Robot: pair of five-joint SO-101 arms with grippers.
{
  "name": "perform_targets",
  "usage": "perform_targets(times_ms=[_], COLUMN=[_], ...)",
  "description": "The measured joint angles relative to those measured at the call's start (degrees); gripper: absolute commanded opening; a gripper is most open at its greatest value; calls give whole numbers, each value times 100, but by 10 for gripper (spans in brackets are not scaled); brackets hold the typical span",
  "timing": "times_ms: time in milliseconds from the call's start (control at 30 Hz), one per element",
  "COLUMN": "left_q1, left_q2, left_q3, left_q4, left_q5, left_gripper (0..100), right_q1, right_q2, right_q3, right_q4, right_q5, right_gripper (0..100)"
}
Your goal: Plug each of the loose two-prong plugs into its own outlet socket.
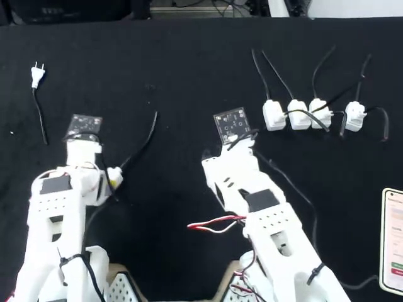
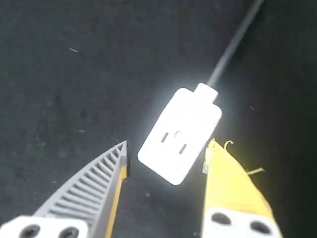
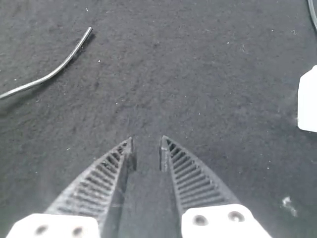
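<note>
loose plug: white, two prongs, lying on the table at its far left corner, prongs pointing away from the arms. not seated in any socket.
plug cord: black, trails from the loose plug back toward the arms.
outlet socket: white block, two slots facing the left wrist camera, a black cord leaving its far end. in the high view it sits beside the left arm, well apart from the loose plug.
left gripper: open around the outlet socket. the yellow-taped finger lies against one side and the grey ribbed finger has its tip at the opposite edge.
right gripper: fingers narrowly apart, nothing between them, above bare black cloth near the table's middle.
loose cord end: thin, black, on the cloth ahead of the right gripper.
row of white blocks: four, far right of the table, each with black cords attached. whether plugs are seated in them cannot be told.
flat white device: at the table's right edge, near the right arm.
</note>
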Motion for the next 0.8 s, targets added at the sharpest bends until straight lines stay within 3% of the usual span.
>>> perform_targets(times_ms=[367,500,633,800], left_q1=[-651,-853,-782,-88], left_q2=[9,9,18,26], left_q3=[141,141,-273,-703], left_q4=[-2022,-2224,-1152,695], left_q5=[0,0,-35,-1213], left_gripper=[245,248,248,245], right_q1=[0,0,0,0], right_q2=[0,0,0,0], right_q3=[0,0,0,0], right_q4=[0,0,0,0], right_q5=[0,0,0,0], right_gripper=[78,78,78,78])
